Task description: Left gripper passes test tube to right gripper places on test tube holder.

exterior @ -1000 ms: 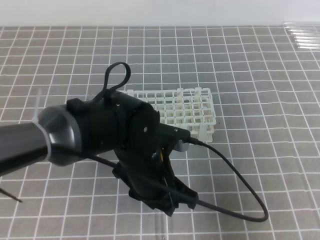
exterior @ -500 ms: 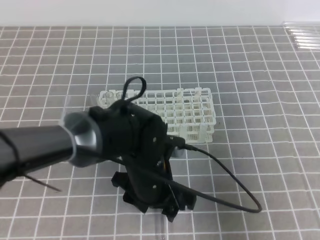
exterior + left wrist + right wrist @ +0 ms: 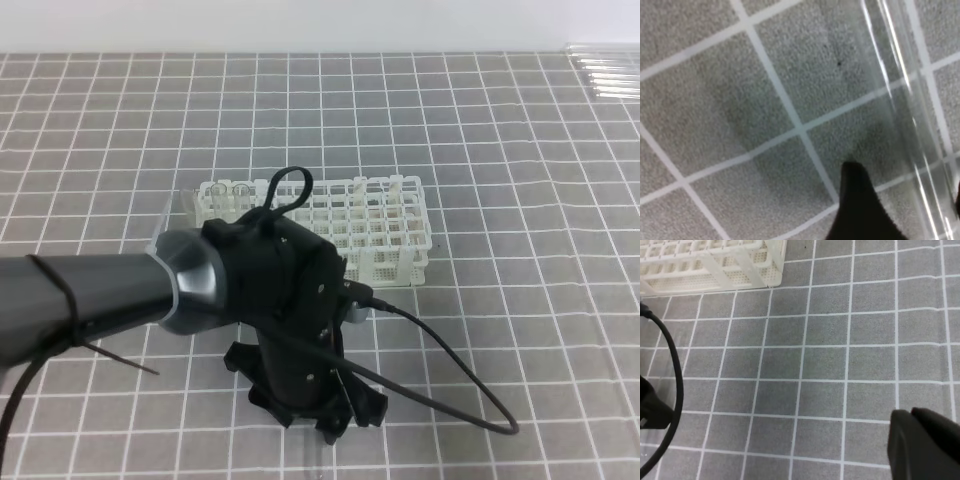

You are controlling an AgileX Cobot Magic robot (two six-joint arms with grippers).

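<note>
My left gripper [image 3: 330,425] is hovering low over the grid mat [image 3: 560,300], jaws spread around the test tube [image 3: 905,125], which is lying nearly invisible beneath. The test tube holder [image 3: 385,235] is sitting half hidden behind my arm. My right gripper [image 3: 925,445], cropped, is staying closed.

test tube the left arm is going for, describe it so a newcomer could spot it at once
Start at the white test tube holder mid-mat, then come forward to the black left gripper poised over the grid mat. The test tube lies flat on the mat between its open jaws, unlike the clear tubes at the far right edge.
</note>
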